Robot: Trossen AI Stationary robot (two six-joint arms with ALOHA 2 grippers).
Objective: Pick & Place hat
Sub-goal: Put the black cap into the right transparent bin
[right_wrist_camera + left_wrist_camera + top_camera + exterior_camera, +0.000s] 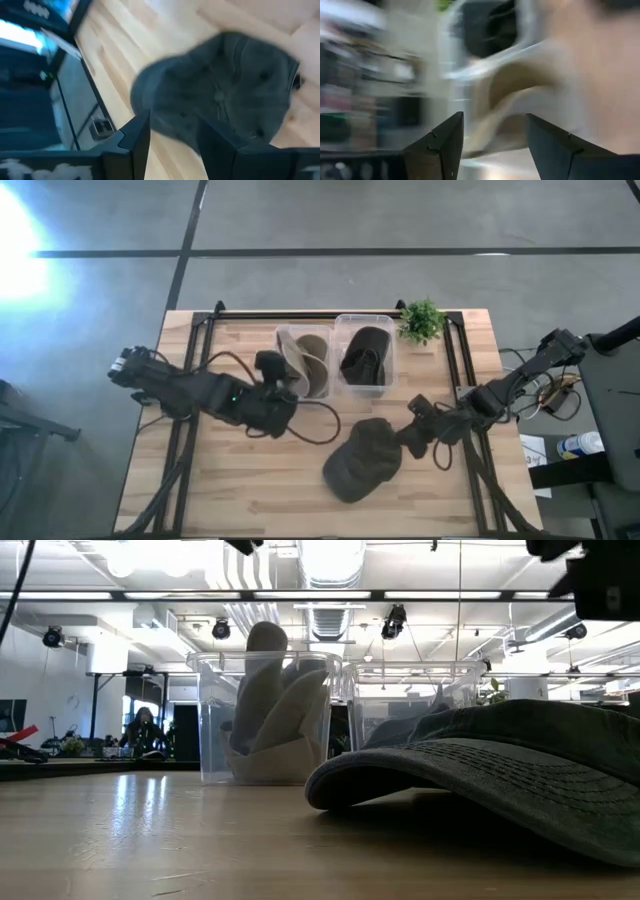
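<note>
A dark olive cap lies crown up on the wooden table, brim toward the near edge; it fills the right of the low view. My right gripper is open, just right of the cap's crown. In its wrist view the open fingers frame the cap without touching it. My left gripper is open at the near side of the left clear bin, facing the tan hats inside it.
Two clear bins stand side by side at the table's far middle. The left one holds tan hats and the right one holds a dark hat. A small green plant sits at the far right corner. Black cables loop over the table near the left arm.
</note>
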